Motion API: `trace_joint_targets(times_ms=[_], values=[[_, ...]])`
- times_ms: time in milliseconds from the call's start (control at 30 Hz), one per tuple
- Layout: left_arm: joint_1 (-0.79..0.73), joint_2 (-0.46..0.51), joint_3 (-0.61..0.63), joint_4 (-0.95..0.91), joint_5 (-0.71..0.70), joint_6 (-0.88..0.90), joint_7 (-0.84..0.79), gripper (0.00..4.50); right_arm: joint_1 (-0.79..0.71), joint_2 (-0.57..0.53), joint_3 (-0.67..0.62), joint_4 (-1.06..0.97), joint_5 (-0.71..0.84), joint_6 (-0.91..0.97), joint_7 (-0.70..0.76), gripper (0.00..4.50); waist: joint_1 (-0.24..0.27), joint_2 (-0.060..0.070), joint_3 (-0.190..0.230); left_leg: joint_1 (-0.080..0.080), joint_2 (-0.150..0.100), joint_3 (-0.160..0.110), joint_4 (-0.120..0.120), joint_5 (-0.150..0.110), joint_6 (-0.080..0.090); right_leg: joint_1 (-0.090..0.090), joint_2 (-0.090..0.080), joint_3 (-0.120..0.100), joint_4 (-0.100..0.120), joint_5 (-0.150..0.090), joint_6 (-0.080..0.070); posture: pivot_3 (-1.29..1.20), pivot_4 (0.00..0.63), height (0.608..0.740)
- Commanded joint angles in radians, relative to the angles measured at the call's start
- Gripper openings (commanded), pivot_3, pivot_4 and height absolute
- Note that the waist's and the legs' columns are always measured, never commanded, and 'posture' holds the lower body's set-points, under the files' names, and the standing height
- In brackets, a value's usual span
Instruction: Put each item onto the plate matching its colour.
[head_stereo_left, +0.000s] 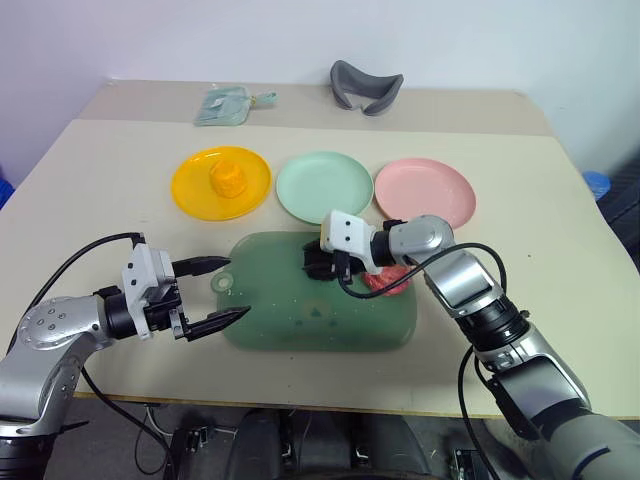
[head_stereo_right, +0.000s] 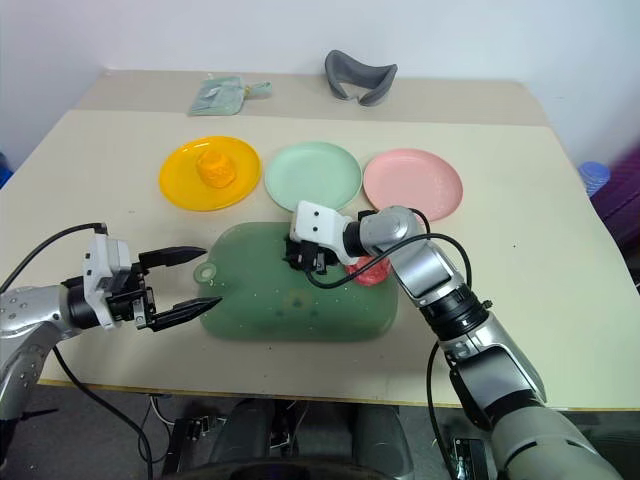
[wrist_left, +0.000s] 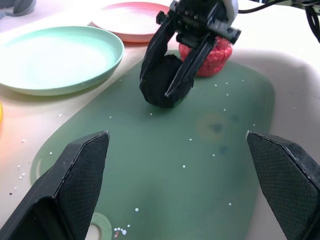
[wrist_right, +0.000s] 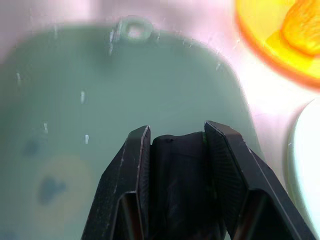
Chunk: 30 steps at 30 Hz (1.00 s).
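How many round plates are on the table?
3, in a row behind the green tray: the yellow-orange plate on the robot's left, the mint green plate in the middle, the pink plate on the right.

We appear to be in a robot test lab rather than a home: a plain beige rectangular table (head_stereo_left: 90, 190) stands against a bare white wall (head_stereo_left: 300, 35), set with three round plastic plates (head_stereo_left: 324, 186) in a tidy row, a translucent green rounded tray (head_stereo_left: 390, 325) and small toy foods (head_stereo_left: 227, 179).
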Motion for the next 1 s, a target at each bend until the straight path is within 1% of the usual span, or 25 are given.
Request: trace_joint_targets(times_ms=[33,133,233,300,367,500,600,733,867,900,933,1000], values=[[-0.013,-0.011,0.002,-0.030,-0.009,0.005,0.019,4.50,-0.103,0.074,-0.124,-0.031,0.085,0.010,-0.084,1.64,-0.002,0.000,0.000,0.000,0.000,0.000,0.000,0.000,0.000,0.000,0.000,0.000,0.000,0.000,0.000,0.00,0.150,0.740],[-0.025,-0.025,-0.005,-0.023,0.001,0.010,0.045,4.50,-0.197,0.143,-0.223,0.083,0.117,-0.027,-0.190,1.64,-0.002,0.000,0.000,0.000,0.000,0.000,0.000,0.000,0.000,-0.001,0.000,0.000,0.000,0.000,0.000,0.00,0.150,0.740],[-0.042,-0.049,-0.015,-0.028,0.001,0.026,0.092,4.50,-0.267,0.153,-0.260,0.231,0.104,-0.116,-0.231,1.64,0.005,0.000,0.000,0.000,0.000,0.001,0.000,0.000,0.000,0.000,0.000,0.000,0.000,0.000,0.000,0.00,0.150,0.740],[-0.054,-0.070,-0.021,-0.036,0.007,0.031,0.131,4.50,-0.317,0.179,-0.301,0.354,0.114,-0.179,-0.279,1.64,0.004,0.000,0.000,0.000,-0.001,0.001,0.000,0.000,0.000,0.001,-0.001,0.000,-0.001,0.000,0.000,0.00,0.150,0.740],[-0.058,-0.085,-0.028,-0.048,0.008,0.033,0.154,4.50,-0.358,0.193,-0.315,0.478,0.100,-0.260,-0.307,1.64,0.000,0.000,0.000,0.000,-0.001,0.002,0.000,0.000,0.000,0.001,0.000,0.000,-0.001,0.000,0.000,0.00,0.150,0.740],[-0.053,-0.123,-0.030,-0.087,0.004,0.044,0.217,4.50,-0.455,0.226,-0.315,0.844,0.042,-0.485,-0.381,1.64,-0.020,0.001,0.000,0.000,0.000,0.002,-0.001,0.000,0.000,0.000,0.000,0.000,0.000,0.000,0.000,0.00,0.150,0.740],[-0.038,-0.130,-0.022,-0.110,0.006,0.048,0.239,4.50,-0.499,0.246,-0.318,1.009,0.018,-0.572,-0.400,1.64,-0.028,0.001,0.000,0.000,0.000,0.002,-0.002,0.000,0.000,0.000,0.000,0.000,-0.001,0.000,0.000,0.00,0.150,0.740],[-0.015,-0.129,-0.013,-0.133,0.005,0.047,0.257,4.50,-0.512,0.271,-0.316,1.147,-0.007,-0.633,-0.388,1.64,-0.038,0.001,0.001,0.000,0.000,0.001,-0.002,0.000,0.000,0.000,0.000,0.001,-0.001,0.000,0.000,0.00,0.150,0.740],[-0.004,-0.125,-0.005,-0.145,-0.004,0.046,0.266,4.50,-0.504,0.286,-0.328,1.199,-0.012,-0.649,-0.368,1.64,-0.039,0.001,0.001,0.000,0.000,0.001,-0.002,0.000,0.000,0.000,0.000,0.001,-0.001,0.000,0.000,0.00,0.150,0.740],[-0.001,-0.122,-0.005,-0.149,-0.011,0.048,0.261,4.50,-0.500,0.285,-0.332,1.202,-0.012,-0.653,-0.366,2.19,-0.039,0.001,0.001,0.000,0.000,0.001,-0.002,0.000,0.000,0.000,0.000,0.001,-0.001,0.000,0.000,0.00,0.150,0.740],[0.002,-0.119,-0.005,-0.155,-0.018,0.050,0.254,4.50,-0.497,0.282,-0.336,1.201,-0.012,-0.658,-0.365,2.47,-0.039,0.001,0.001,0.000,0.000,0.001,-0.002,0.000,0.000,0.000,0.000,0.001,-0.001,0.000,0.000,0.00,0.150,0.740],[0.005,-0.113,-0.007,-0.162,-0.033,0.056,0.241,4.50,-0.492,0.264,-0.346,1.188,-0.013,-0.681,-0.384,3.37,-0.038,0.001,0.001,0.000,0.000,0.001,-0.002,0.000,0.000,0.000,0.000,0.001,-0.001,0.000,0.000,0.00,0.150,0.740]])
